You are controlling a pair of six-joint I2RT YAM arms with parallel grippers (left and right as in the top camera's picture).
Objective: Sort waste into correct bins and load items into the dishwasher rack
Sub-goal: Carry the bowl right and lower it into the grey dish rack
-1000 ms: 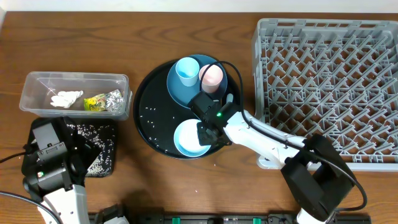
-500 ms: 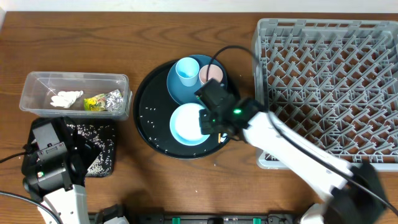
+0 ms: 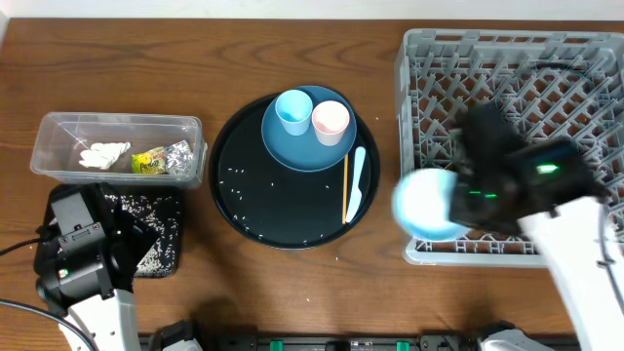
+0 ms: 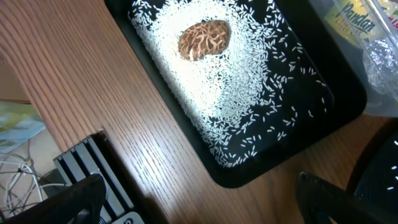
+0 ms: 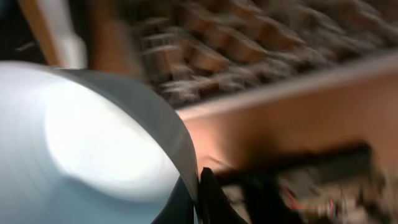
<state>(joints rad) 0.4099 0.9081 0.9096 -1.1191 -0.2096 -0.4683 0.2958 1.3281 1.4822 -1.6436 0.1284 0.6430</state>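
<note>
Blurred at 4 o'clock overhead: pale-blue bowl and right arm. Likewise smeared, right wrist view: dishwasher rack at 12 o'clock. Cut off at 2 o'clock, left wrist view: clear tub.

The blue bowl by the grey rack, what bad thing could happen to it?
The right end effector pinches the bowl only at its rim, and the view is blurred, so it may be swinging fast: the bowl could slip and fall. The bowl hangs over the near corner of the rack, so it might bump the wall instead of landing among the pegs.
</note>
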